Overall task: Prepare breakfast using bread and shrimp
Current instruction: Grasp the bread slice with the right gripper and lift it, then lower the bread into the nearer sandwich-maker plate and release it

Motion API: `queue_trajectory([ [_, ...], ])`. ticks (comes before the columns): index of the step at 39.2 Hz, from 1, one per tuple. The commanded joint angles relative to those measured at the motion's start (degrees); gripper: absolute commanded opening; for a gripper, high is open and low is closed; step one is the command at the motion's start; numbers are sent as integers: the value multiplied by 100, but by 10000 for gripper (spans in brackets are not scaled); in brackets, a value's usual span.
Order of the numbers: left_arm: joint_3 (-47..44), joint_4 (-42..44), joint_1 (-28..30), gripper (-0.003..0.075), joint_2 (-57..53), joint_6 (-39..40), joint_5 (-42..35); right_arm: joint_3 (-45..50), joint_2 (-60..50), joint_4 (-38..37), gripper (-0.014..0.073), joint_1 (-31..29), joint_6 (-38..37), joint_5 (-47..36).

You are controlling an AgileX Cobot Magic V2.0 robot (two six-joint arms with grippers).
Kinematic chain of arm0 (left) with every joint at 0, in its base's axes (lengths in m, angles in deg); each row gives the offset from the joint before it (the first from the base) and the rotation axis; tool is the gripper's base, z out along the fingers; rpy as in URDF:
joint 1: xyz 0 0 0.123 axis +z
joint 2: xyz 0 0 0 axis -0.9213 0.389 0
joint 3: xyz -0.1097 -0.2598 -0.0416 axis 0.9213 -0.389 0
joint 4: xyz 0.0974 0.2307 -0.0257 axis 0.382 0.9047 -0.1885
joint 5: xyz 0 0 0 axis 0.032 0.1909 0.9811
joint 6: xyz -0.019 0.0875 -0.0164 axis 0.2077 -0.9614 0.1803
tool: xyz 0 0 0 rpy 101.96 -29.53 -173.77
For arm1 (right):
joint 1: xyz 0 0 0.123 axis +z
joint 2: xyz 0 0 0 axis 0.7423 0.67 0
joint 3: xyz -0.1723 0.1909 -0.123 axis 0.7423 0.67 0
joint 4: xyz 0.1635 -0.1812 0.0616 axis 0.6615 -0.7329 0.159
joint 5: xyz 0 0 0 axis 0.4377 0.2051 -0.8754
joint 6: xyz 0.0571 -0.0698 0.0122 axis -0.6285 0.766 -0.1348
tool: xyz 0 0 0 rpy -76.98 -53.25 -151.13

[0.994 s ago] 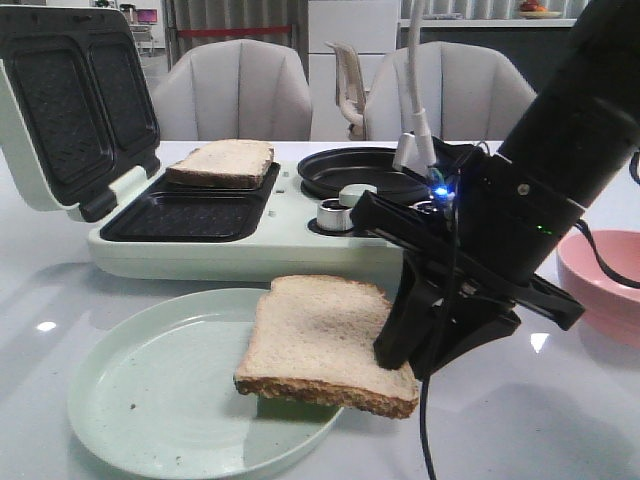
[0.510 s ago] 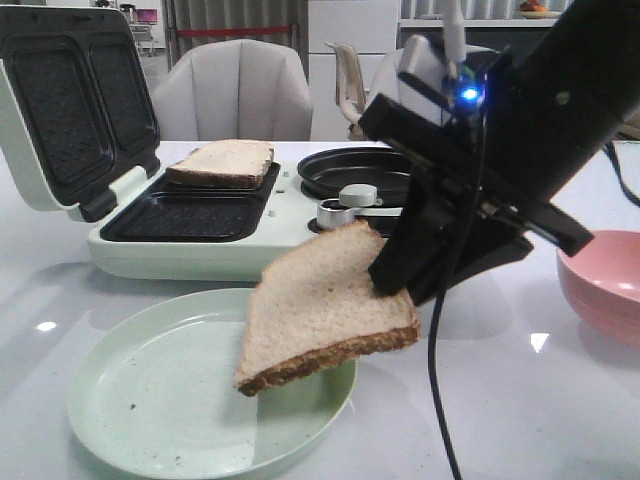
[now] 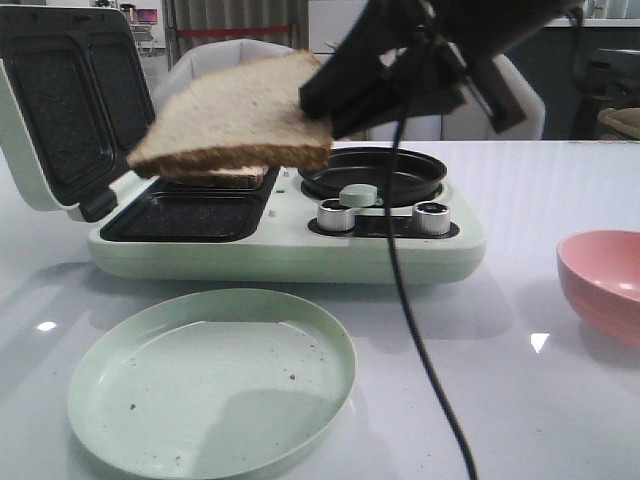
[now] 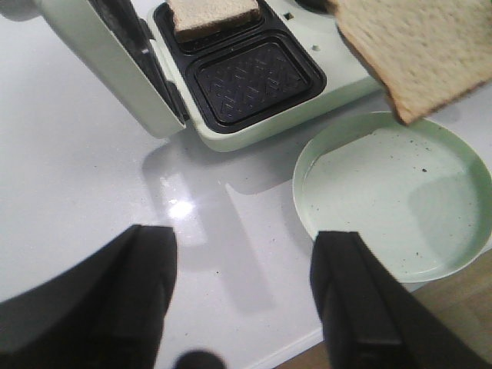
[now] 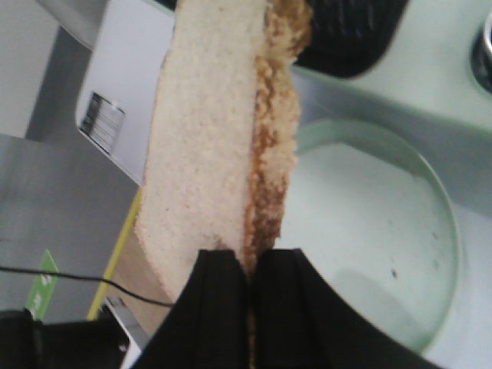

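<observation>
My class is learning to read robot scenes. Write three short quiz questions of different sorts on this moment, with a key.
1. True or false: the right gripper holds a bread slice in the air.
2. Where does the other slice lie? A) green plate B) far well of the sandwich maker C) pink bowl
3. Fill in: the left gripper fingers are ____.

Key: 1 true. 2 B; the green plate holds only crumbs. 3 open.
</observation>
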Motion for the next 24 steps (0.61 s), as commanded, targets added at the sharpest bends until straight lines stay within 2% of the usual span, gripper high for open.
queue_trajectory([
  [1,158,82,-25,445,4,-7,-427,-680,284,829,34,83,446,-79],
  [12,158,93,-25,445,4,-7,-427,-2465,1895,833,42,204,311,-98],
  [24,158,142,-25,445,4,-7,-427,-3626,3064,822,42,204,139,-13],
])
